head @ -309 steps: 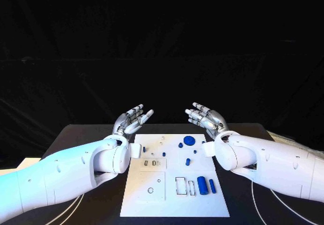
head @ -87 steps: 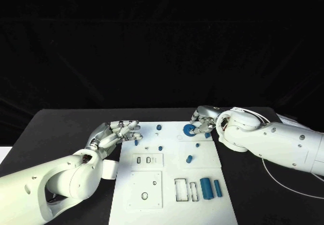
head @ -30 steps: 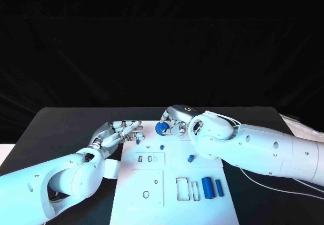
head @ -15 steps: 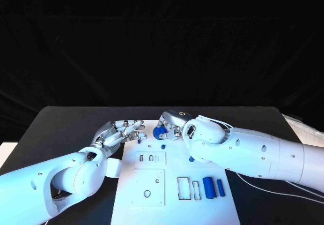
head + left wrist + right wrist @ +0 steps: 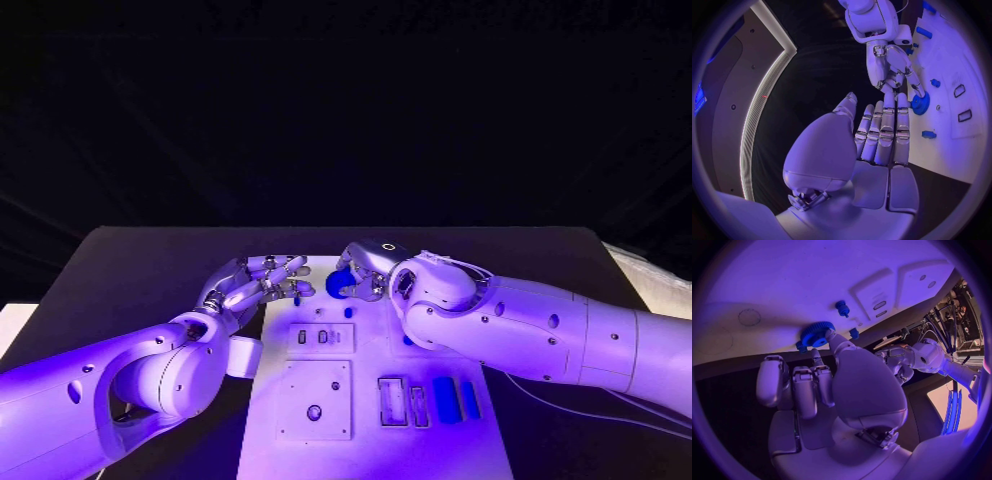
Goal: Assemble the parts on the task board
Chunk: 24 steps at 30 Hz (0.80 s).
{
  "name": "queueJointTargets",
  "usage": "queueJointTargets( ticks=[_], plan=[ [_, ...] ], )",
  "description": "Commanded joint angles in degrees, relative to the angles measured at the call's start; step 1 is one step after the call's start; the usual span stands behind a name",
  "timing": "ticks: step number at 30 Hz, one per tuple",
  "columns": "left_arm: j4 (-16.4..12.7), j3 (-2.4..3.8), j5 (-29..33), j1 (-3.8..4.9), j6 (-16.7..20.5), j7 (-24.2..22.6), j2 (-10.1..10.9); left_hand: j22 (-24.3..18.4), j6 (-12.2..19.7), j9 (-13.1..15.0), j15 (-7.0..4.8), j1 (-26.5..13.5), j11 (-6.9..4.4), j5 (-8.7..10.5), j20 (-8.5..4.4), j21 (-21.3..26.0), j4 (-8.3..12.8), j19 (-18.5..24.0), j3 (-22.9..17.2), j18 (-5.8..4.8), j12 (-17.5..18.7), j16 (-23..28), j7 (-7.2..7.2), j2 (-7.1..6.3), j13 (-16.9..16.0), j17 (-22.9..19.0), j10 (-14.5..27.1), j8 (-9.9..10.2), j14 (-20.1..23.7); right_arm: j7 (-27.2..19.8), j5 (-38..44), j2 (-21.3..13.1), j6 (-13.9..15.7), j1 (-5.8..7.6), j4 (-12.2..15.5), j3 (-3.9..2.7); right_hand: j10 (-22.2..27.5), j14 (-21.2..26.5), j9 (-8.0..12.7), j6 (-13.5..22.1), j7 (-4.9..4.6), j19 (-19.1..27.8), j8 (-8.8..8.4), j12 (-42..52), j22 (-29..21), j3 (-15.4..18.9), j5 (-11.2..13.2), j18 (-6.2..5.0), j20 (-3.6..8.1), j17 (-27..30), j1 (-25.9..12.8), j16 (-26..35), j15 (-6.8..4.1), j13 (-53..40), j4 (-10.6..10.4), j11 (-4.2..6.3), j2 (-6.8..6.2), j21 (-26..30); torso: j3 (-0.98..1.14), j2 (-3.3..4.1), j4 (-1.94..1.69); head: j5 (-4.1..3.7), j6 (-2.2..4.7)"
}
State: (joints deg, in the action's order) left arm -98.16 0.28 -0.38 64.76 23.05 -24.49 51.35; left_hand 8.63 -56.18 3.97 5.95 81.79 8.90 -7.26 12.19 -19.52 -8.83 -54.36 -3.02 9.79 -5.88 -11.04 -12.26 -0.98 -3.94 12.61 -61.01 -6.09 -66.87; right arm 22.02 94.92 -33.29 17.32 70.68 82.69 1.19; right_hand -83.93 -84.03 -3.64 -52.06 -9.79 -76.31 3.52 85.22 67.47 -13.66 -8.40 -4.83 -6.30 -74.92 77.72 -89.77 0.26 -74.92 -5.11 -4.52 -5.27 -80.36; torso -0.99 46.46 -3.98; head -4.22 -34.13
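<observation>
Black table carries the white task board at its middle, long axis running from near edge to far edge. Right hand sits over the board's far end, fingers pinching a blue toothed gear just above the surface; the right wrist view shows the gear at the fingertips. Left hand hovers at the board's far left edge, fingers apart, holding nothing. Blue cylinders lie near the board's near right corner. A small blue peg stands on the board near the gear.
</observation>
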Motion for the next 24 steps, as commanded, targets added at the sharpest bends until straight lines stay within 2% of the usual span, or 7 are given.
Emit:
queueJointTargets(
  ticks=[1,3,5,8,13,19,24],
  plan=[
    [-0.1,0.05,-0.3,0.06,-1.2,-0.2,-0.1,-0.1,0.1,-0.1,0.11,0.3,0.35,-0.28,0.14,0.3,0.3,0.3,-0.1,0.61,0.4,0.2,-0.33,0.16,0.1,0.1,0.0,0.2,0.2,-0.2,0.3,0.2,0.1,0.06,-0.2,-0.07,-2.6,-6.0,0.2,3.4,-0.25,0.1,-0.24,-0.7,-0.3,0.7,0.7,0.15,-0.43,-15.1,-0.1,-0.2,0.49,-10.5,-0.6,-0.46,-1.27,0.3,-0.04,-0.02,-0.02,-0.02,-0.01],
    [-0.1,0.05,-0.3,0.06,-1.2,-0.1,0.0,-0.1,0.1,-0.1,0.11,0.3,0.36,-0.27,0.15,0.3,0.3,0.3,-0.1,0.61,0.4,0.3,-0.34,0.19,0.1,0.1,0.0,0.2,0.2,-0.4,0.0,0.2,-0.2,0.06,-0.3,-0.06,-2.4,-6.0,0.1,4.4,-0.33,0.2,-0.2,-1.0,-0.5,1.2,0.9,0.1,-0.6,-15.1,-0.6,-0.2,0.59,-10.3,-1.2,-0.56,-1.77,0.4,-0.03,0.0,-0.03,-0.03,-0.02],
    [-0.1,0.05,-0.3,0.06,-1.2,-0.1,0.0,-0.1,0.1,-0.1,0.11,0.3,0.36,-0.27,0.15,0.3,0.3,0.3,-0.1,0.61,0.4,0.3,-0.34,0.19,0.1,0.1,0.0,0.2,0.2,-0.4,-0.1,0.3,-0.4,0.05,-0.3,-0.05,-2.3,-6.0,0.0,3.8,-0.42,0.2,-0.05,-1.2,-0.5,1.9,1.3,0.09,-0.71,-15.1,-1.1,-0.2,0.68,-10.2,-2.1,-0.65,-2.02,0.4,-0.03,0.0,-0.05,-0.06,-0.03],
    [0.0,0.05,-0.3,0.06,-1.2,-0.1,0.0,-0.1,0.1,-0.1,0.11,0.3,0.36,-0.27,0.15,0.3,0.3,0.3,-0.1,0.61,0.4,0.3,-0.34,0.19,0.1,0.1,0.0,0.2,0.2,-0.4,-0.3,0.2,-0.4,0.05,-0.4,-0.04,-2.3,-6.0,-0.2,2.9,-0.49,0.2,0.09,-1.2,-0.5,2.5,2.4,0.08,-0.82,-15.1,-1.4,-0.2,0.77,-10.2,-3.2,-0.72,-2.01,0.4,-0.02,-0.01,-0.01,-0.06,0.01],
    [0.0,0.05,-0.3,0.06,-1.2,-0.1,0.1,-0.1,0.1,-0.1,0.11,0.3,0.36,-0.27,0.16,0.3,0.3,0.3,-0.1,0.61,0.5,0.3,-0.34,0.2,0.1,0.1,0.1,0.2,0.2,-0.6,-0.5,-0.2,0.3,0.04,0.0,-0.03,-2.3,-6.0,-0.4,1.4,-0.51,0.2,0.39,-1.2,-0.5,2.8,2.4,0.08,-0.88,-15.1,-1.3,-0.2,0.81,-10.2,-4.0,-0.76,-1.79,0.4,0.01,-0.01,-0.01,-0.07,0.03],
    [0.0,0.05,-0.3,0.06,-1.3,0.0,0.2,-0.1,0.1,-0.1,0.11,0.3,0.36,-0.27,0.16,0.3,0.3,0.3,-0.1,0.61,0.5,0.3,-0.34,0.2,0.1,0.1,0.1,0.2,0.2,-3.0,-2.5,-2.8,6.1,-0.02,2.4,-0.09,-2.6,-6.0,-0.6,-0.2,-0.19,0.0,0.79,-0.8,-0.2,3.0,0.1,0.13,-0.78,-15.1,-1.1,-0.2,0.62,-10.5,-5.3,-0.49,-1.17,0.3,0.09,-0.03,0.12,-0.23,0.2],
    [0.3,0.05,-0.3,0.06,-1.3,0.0,0.4,-0.1,0.1,-0.1,0.11,0.3,0.36,-0.27,0.16,0.3,0.3,0.3,-0.1,0.61,0.5,0.3,-0.34,0.2,0.1,0.1,0.1,0.2,0.2,-7.9,-8.1,-7.5,11.0,0.22,6.1,-0.48,-2.6,-6.0,-0.6,-0.7,-0.06,0.0,0.77,-0.8,-0.3,2.8,-1.5,0.1,-0.64,-15.1,-0.3,-0.2,0.49,-10.5,-5.3,-0.35,-0.89,0.3,0.17,-0.19,0.53,-0.3,0.39]
  ],
)
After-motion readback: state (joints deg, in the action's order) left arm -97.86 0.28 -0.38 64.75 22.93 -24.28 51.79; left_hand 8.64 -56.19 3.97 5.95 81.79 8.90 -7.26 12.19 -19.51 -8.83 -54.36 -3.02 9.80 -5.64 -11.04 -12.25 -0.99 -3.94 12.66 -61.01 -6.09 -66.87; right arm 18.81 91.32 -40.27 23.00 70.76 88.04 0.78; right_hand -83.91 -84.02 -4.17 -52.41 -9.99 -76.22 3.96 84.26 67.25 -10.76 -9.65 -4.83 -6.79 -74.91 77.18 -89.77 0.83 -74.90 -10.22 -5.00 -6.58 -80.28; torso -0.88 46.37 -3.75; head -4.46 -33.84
